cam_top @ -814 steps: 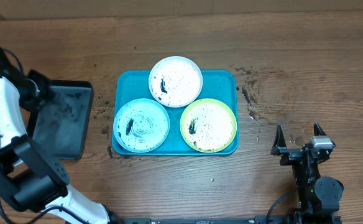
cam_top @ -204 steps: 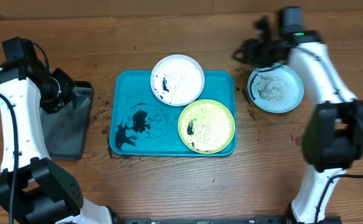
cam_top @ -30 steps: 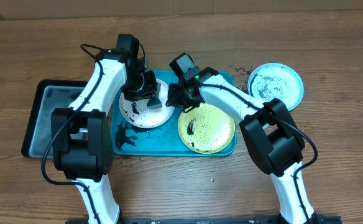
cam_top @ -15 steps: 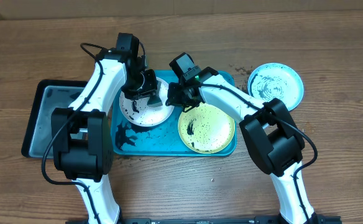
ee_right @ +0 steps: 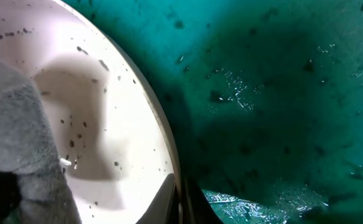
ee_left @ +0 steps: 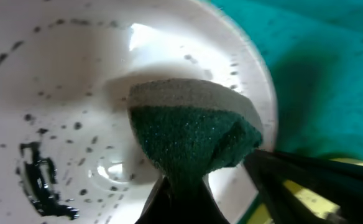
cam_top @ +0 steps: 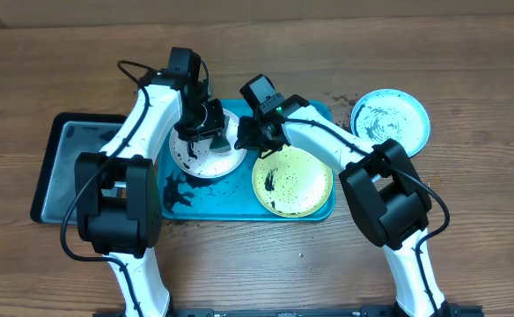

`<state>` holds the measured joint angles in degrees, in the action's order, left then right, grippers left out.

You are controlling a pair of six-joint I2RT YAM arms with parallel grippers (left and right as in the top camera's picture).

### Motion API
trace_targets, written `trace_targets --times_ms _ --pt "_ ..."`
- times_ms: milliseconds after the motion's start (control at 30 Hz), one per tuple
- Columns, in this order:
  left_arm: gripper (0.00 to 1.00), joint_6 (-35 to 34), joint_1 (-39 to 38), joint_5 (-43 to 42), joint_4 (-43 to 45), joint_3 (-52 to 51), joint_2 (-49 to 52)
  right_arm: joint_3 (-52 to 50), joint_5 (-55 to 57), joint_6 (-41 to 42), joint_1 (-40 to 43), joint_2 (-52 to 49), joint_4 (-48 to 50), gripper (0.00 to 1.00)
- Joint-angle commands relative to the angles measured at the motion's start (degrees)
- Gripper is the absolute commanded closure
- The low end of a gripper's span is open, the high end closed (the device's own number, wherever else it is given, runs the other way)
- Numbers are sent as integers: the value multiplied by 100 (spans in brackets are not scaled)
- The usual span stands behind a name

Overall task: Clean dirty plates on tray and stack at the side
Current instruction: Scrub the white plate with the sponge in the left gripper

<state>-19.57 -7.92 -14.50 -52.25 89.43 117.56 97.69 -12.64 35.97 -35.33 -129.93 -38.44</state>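
Note:
The white plate [cam_top: 200, 157] sits tilted over the left part of the turquoise tray [cam_top: 317, 116], speckled with dark smears. My left gripper [cam_top: 206, 125] is shut on a green sponge [ee_left: 194, 138] and holds it just above the inside of the white plate [ee_left: 57, 93]. My right gripper [cam_top: 242, 139] is shut on that plate's right rim [ee_right: 172, 168], with the white plate [ee_right: 101, 124] to its left and the tray [ee_right: 281, 93] beyond. The yellow-green plate [cam_top: 292, 180] lies speckled on the tray's right half. The light blue plate [cam_top: 390, 123] rests on the table to the right of the tray.
A black tray with a grey inside [cam_top: 72, 176] stands at the left of the wooden table. A dark smear [cam_top: 182, 189] marks the turquoise tray's lower left. Dark specks lie on the wood between the tray and the light blue plate.
My left gripper has shifted the sponge slightly up and right across the white plate. The right gripper holds the rim still.

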Motion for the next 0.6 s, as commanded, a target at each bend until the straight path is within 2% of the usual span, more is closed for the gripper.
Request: trace_targets --times_ms 0,133,267,567 --pt "96 -317 -46 330 26 -282 28 -22 107 31 15 -72 0 96" --pt "96 -584 -61 358 109 -684 31 -22 286 28 15 -72 -44 96" --pt "95 -638 -63 629 317 -1073 31 -22 925 28 15 -72 -76 96" --pt "96 -640 85 2310 9 -1088 28 -22 1508 31 15 -72 -286 96"
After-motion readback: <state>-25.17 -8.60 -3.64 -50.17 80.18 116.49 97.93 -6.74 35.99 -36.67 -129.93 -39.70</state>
